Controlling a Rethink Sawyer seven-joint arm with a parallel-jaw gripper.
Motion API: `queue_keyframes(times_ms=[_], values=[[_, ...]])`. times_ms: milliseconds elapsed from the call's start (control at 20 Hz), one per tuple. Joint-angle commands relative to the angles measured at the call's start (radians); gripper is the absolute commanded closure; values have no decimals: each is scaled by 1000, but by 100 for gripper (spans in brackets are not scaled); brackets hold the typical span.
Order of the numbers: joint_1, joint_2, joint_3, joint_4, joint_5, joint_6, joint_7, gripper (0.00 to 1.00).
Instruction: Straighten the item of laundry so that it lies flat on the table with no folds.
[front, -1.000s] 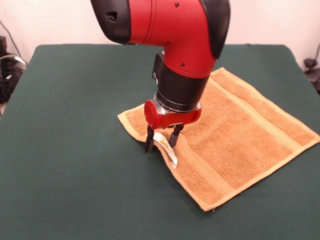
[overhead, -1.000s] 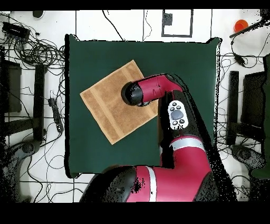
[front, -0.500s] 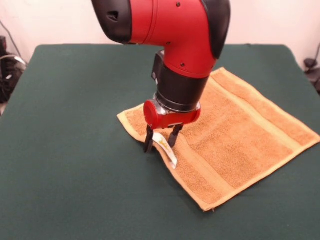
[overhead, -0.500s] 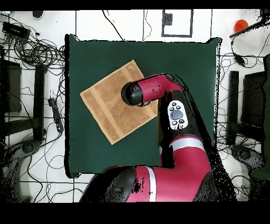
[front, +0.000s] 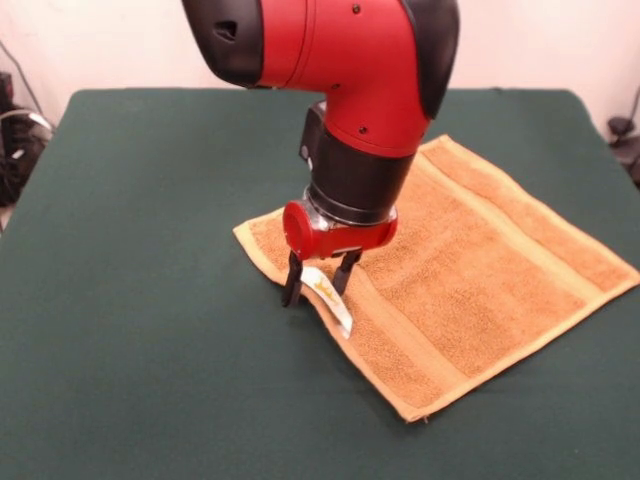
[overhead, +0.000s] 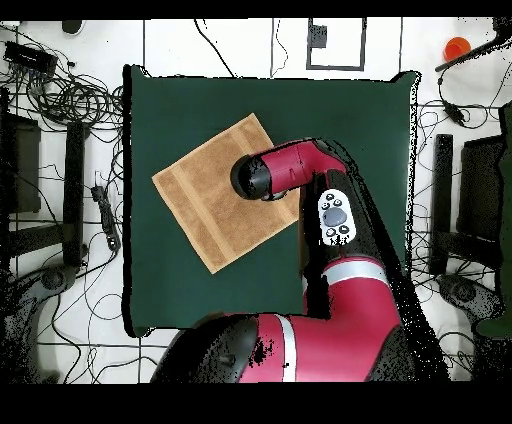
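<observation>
Gripper (front: 315, 286) stands with its two dark fingers (front: 292, 285) spread, tips at the towel's (front: 470, 270) edge, straddling the white label (front: 330, 292), which curls up between them. Only the front view shows this; from overhead the arm (overhead: 290, 170) covers the gripper and the label. Against a second ago, the gripper has shifted slightly toward the table's (front: 150, 300) bare side; the towel lies as before, spread flat near the table's middle. Whether the fingertips touch the cloth is unclear

The arm (overhead: 300, 175) hides the claw and part of the towel (overhead: 205, 200) overhead.
</observation>
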Motion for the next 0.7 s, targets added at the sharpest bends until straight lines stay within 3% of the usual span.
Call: queue_keyframes(times_ms=[50,700], values=[[8,53,44,-7,-93,29,-205,0],[-10,48,52,-21,-102,39,-233,0]])
